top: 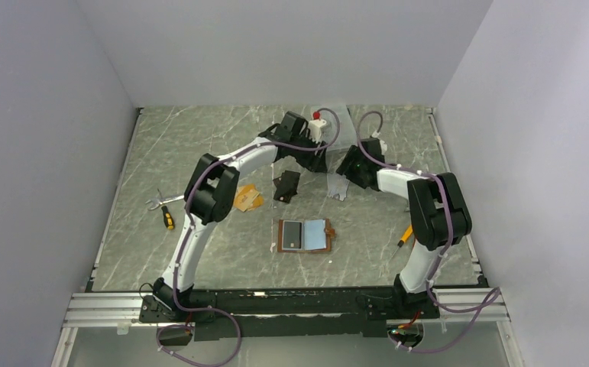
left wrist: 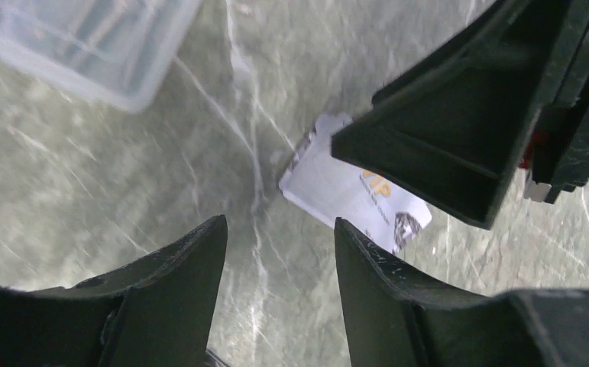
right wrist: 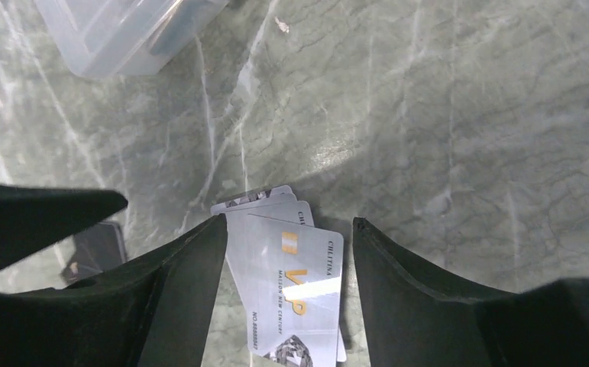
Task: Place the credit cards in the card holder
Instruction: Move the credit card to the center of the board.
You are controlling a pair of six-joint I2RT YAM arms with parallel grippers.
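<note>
- The right gripper [right wrist: 289, 222] is open, one finger on either side of the fanned silver-grey cards [right wrist: 295, 290], which lie flat on the table [right wrist: 467, 115].
- The left gripper [left wrist: 279, 223] is open and empty, just beside those cards.
- The card holder [top: 304, 235] lies unfolded mid-table. The silver-grey cards are at its 1 o'clock, the black card [top: 286, 186] at 11 and the orange-tan cards [top: 248, 198] at 10.

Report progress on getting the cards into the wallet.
Done: perhaps one dark card in the open wallet. In hand: nothing; the right tool stands open around fanned silver cards. Left: those, plus the black and orange cards.
</note>
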